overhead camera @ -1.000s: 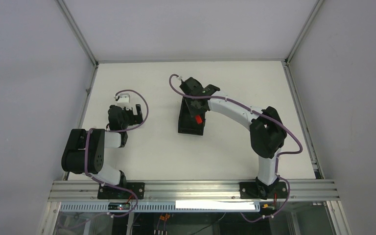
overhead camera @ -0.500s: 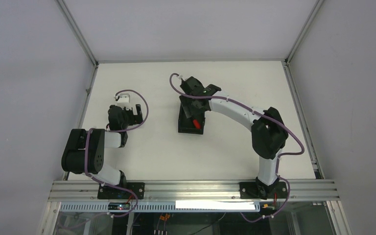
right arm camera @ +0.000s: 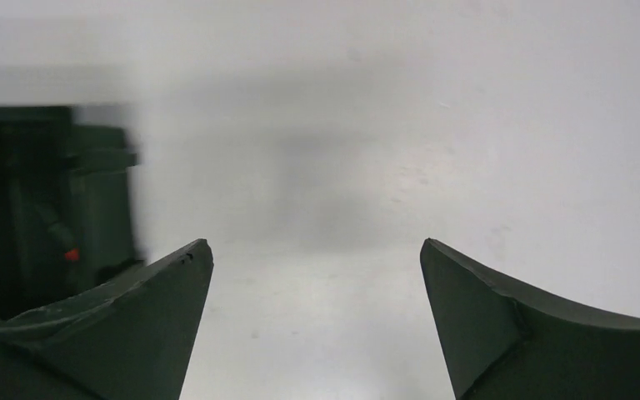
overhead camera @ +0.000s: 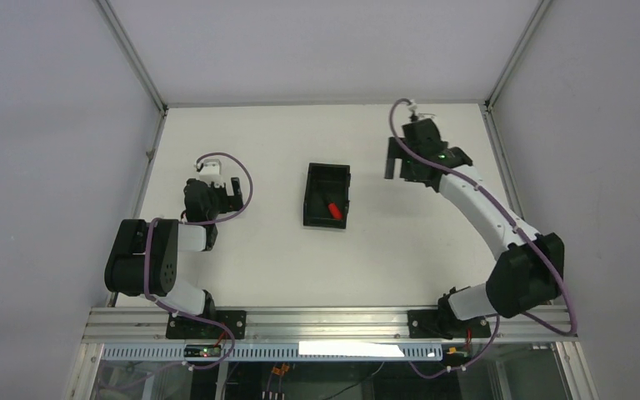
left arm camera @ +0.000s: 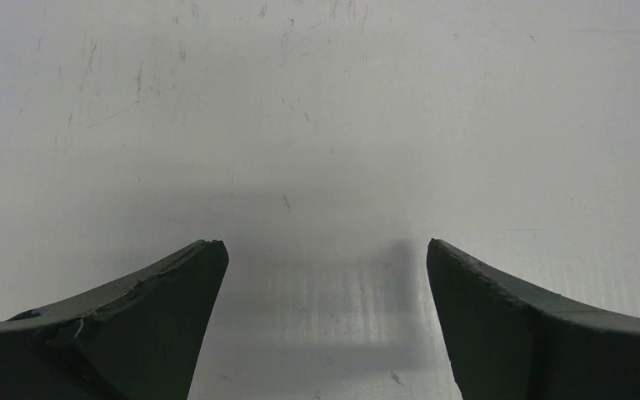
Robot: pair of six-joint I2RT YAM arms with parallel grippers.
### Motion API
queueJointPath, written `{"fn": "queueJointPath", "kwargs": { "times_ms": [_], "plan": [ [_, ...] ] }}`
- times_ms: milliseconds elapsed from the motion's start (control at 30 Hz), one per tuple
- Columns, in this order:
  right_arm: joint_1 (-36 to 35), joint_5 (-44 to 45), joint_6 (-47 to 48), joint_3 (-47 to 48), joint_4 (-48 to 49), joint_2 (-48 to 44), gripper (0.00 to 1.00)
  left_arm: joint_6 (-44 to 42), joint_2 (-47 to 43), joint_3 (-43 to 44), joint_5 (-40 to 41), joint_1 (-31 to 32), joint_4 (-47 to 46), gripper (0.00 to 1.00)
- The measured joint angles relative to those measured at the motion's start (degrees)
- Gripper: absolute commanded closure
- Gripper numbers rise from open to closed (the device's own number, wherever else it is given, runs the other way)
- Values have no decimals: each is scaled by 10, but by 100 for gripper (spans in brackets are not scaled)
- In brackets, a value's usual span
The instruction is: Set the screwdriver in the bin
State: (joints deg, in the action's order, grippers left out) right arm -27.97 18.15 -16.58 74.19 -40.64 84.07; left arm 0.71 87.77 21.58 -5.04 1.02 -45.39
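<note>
The black bin (overhead camera: 312,208) stands at the middle of the white table, and the screwdriver (overhead camera: 332,208) with its red handle lies inside it. In the right wrist view the bin (right arm camera: 92,200) shows blurred at the left edge with a red speck of the screwdriver (right arm camera: 70,255) inside. My right gripper (overhead camera: 402,162) hangs to the right of the bin, apart from it, jaws wide open and empty (right arm camera: 317,250). My left gripper (overhead camera: 232,190) rests at the left of the table, open over bare surface (left arm camera: 325,250).
A metal frame rail (overhead camera: 333,321) runs along the near edge with both arm bases bolted to it. Grey walls (overhead camera: 50,125) close in the table on the left, right and back. Purple cables (overhead camera: 233,179) loop beside each wrist.
My right gripper opened over the bin and let go of the screwdriver, which now lies in the bin. The right arm then swung away to the right. The left arm has not moved.
</note>
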Motion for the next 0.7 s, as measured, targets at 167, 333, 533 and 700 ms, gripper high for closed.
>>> {"fn": "queueJointPath", "kwargs": {
  "times_ms": [167,333,533,700],
  "plan": [
    [162,-25,2,-97,9,-69,1,0,0,0,0,0,0,1],
    [256,-56,11,-108,8,-97,1,0,0,0,0,0,0,1],
    [267,-56,13,-90,-6,-97,1,0,0,0,0,0,0,1],
    [267,-56,17,-89,-7,-97,1,0,0,0,0,0,0,1]
  ]
}}
